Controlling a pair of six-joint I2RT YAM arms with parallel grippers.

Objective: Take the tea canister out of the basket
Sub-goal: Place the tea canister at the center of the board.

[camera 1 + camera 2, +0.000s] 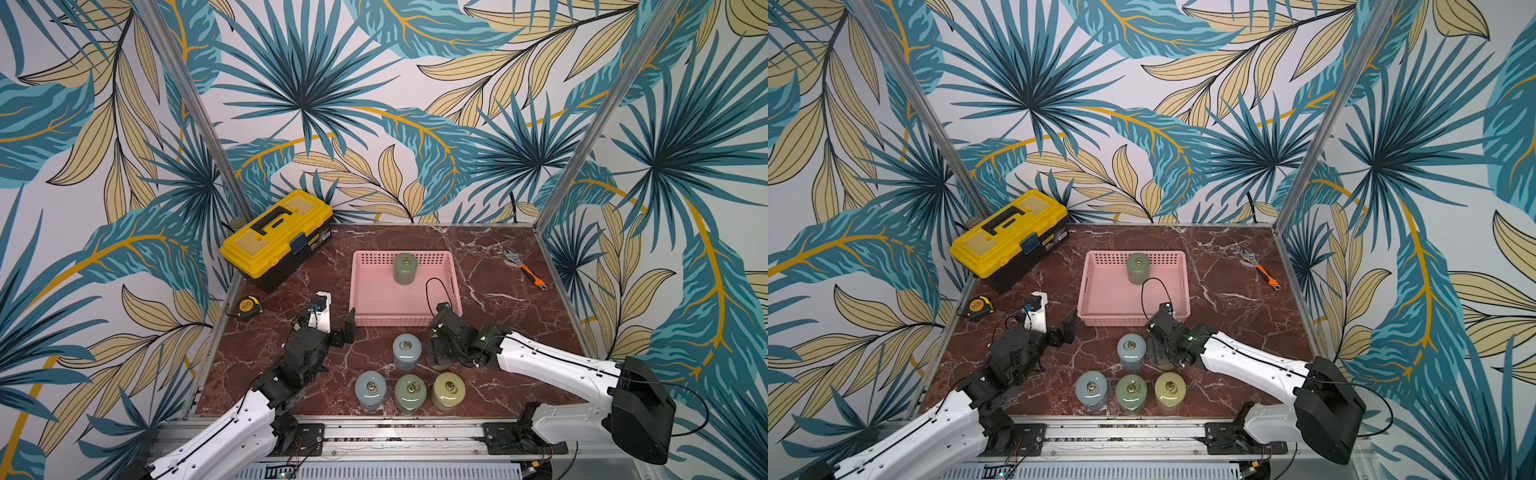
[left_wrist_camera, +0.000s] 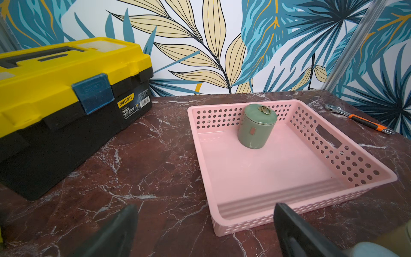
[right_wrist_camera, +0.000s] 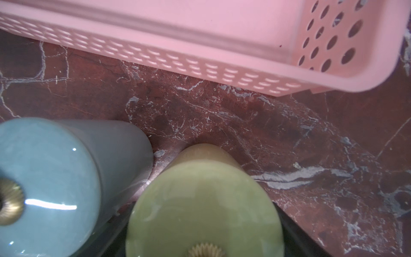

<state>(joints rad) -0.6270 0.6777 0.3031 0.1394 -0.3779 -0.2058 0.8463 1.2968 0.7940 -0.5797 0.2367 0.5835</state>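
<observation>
In both top views the pink basket (image 1: 386,305) sits mid-frame on the marble table (image 1: 507,332). The green tea canister (image 1: 405,268) stands upright inside it, close to the wall nearest the top of the frame. Just below the basket's lower-right corner, the right gripper (image 1: 438,351) points down over a yellow-green canister (image 3: 204,200) standing on the table. In the right wrist view its dark fingers (image 3: 293,242) press against either side of it. Just left stands a blue-grey canister (image 1: 407,351), with a row of three canisters (image 1: 410,392) lower in the frame. The left gripper (image 1: 336,313) hovers by the basket's lower-left corner, fingers spread wide and holding nothing. A yellow toolbox (image 1: 276,237) sits at upper left and a wrench (image 1: 524,268) at upper right.
</observation>
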